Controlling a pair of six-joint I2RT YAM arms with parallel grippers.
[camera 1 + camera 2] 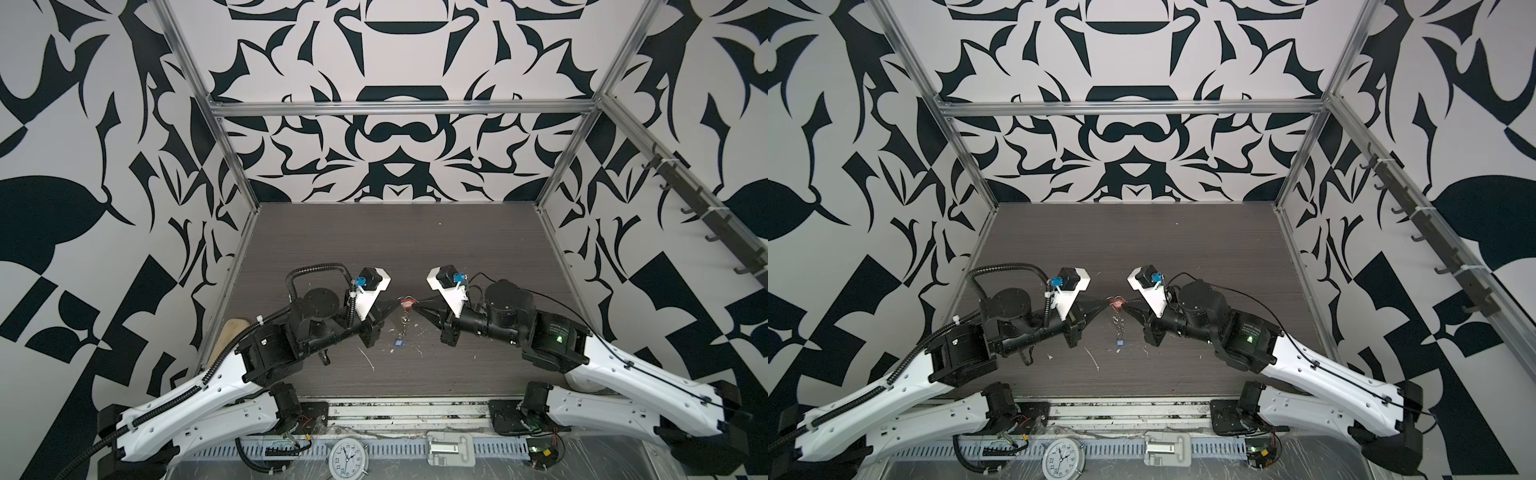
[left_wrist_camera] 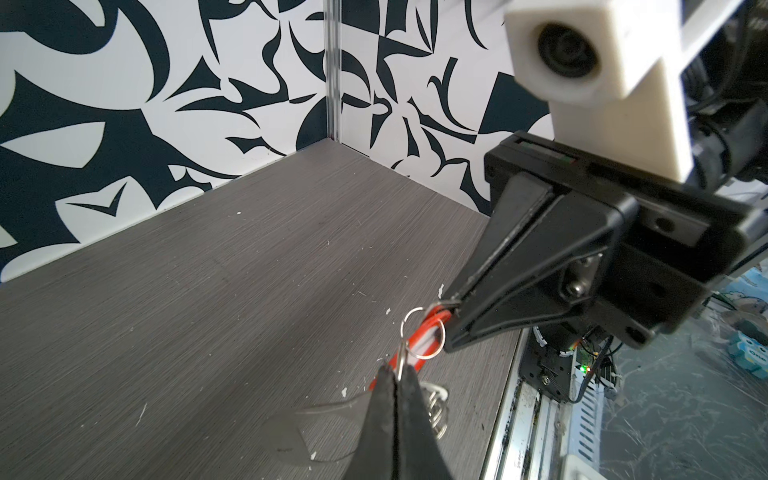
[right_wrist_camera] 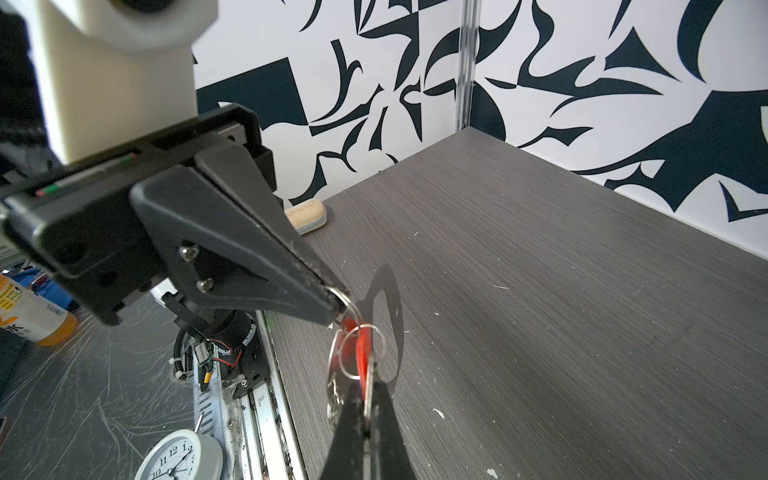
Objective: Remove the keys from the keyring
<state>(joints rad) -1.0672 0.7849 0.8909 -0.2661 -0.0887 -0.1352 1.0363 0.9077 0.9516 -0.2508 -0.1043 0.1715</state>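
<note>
Strung crosswise between left gripper (image 2: 395,376), pinching a small ring (image 2: 402,337), and right gripper (image 2: 452,313), pinching the red tag (image 2: 424,332).

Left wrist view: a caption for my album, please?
Left claw pinches a ring; right claw grips the red tag.

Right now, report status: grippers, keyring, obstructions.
Left gripper shut on small ring. Right gripper shut on red tag. Keyring hanging beneath, blue tag below. Wooden board far aside, nothing blocking.
</note>
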